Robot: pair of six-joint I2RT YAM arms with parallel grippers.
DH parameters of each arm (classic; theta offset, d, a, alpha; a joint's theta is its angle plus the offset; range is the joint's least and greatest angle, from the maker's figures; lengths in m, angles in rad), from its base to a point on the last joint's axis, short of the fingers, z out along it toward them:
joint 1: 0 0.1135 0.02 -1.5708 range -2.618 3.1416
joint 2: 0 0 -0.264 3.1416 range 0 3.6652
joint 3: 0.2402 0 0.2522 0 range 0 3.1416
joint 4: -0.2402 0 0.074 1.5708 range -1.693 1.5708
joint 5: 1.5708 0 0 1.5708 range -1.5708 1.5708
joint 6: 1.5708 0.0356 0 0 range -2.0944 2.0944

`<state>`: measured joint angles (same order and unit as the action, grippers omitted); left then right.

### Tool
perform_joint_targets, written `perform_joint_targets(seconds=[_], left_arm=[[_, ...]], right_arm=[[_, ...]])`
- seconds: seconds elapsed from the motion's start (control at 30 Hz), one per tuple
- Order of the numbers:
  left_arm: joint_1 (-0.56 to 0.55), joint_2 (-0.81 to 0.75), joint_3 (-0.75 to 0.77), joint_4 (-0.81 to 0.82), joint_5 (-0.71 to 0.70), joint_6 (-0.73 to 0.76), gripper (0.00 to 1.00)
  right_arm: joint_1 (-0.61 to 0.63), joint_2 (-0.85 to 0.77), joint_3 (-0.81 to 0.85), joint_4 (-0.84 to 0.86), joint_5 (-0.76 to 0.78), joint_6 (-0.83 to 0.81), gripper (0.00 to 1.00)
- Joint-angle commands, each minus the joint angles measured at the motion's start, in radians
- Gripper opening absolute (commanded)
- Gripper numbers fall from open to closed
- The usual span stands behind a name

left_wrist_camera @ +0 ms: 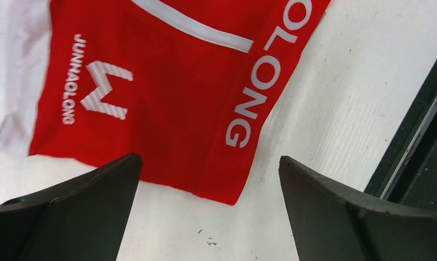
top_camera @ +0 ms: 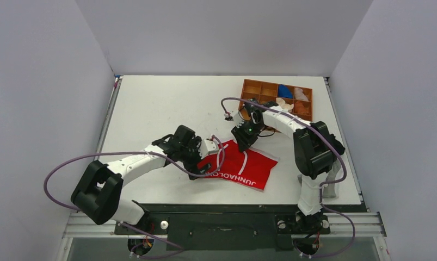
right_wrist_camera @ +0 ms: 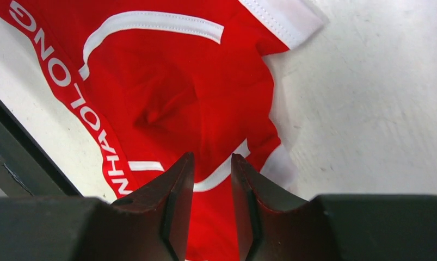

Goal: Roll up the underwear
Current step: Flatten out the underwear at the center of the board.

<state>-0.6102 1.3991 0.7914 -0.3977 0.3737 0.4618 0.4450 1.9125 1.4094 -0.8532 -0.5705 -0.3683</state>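
The red underwear (top_camera: 250, 166) lies spread flat on the white table near the front edge, its lettered waistband toward the arms. My left gripper (top_camera: 207, 163) hovers at its left end, jaws wide open. In the left wrist view the underwear (left_wrist_camera: 167, 98) shows its waistband corner just ahead of the gripper (left_wrist_camera: 209, 159), with bare table between the fingers. My right gripper (top_camera: 242, 142) hangs over the garment's far edge. The right wrist view has that gripper (right_wrist_camera: 211, 157) with a narrow gap, the underwear (right_wrist_camera: 205, 98) with its white trim lying beneath, nothing pinched.
A brown compartment tray (top_camera: 252, 87) with small items stands at the back right, just behind the right arm. The black front rail (left_wrist_camera: 417, 141) runs close to the waistband. Purple cables loop off both arms.
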Motion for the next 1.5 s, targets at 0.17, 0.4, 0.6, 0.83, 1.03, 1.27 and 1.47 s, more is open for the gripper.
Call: perform_joint_targets(seconds=[0.17, 0.4, 0.6, 0.83, 1.03, 1.27, 1.47], left_arm=[[-0.067, 0.201, 0.095, -0.156, -0.042, 0.148, 0.99], [-0.087, 0.254, 0.134, -0.293, -0.111, 0.240, 1.00], [-0.098, 0.237, 0.102, -0.335, -0.199, 0.286, 1.00], [-0.098, 0.179, 0.095, -0.292, -0.207, 0.273, 0.99], [-0.100, 0.104, 0.194, -0.202, -0.097, 0.201, 0.97], [-0.120, 0.117, 0.327, -0.203, 0.138, 0.144, 0.97], [-0.135, 0.189, 0.321, -0.147, 0.367, 0.043, 0.97]], right_arm=[[-0.002, 0.119, 0.117, 0.017, 0.095, 0.079, 0.26], [-0.027, 0.167, 0.160, 0.050, 0.182, 0.142, 0.27], [-0.052, 0.123, 0.130, 0.072, 0.275, 0.175, 0.29], [-0.045, 0.026, 0.025, 0.106, 0.207, 0.144, 0.31], [-0.022, -0.004, 0.022, 0.031, 0.023, 0.049, 0.35], [-0.022, -0.035, 0.030, -0.005, -0.060, -0.005, 0.36], [-0.008, 0.085, 0.167, -0.038, -0.145, 0.031, 0.36]])
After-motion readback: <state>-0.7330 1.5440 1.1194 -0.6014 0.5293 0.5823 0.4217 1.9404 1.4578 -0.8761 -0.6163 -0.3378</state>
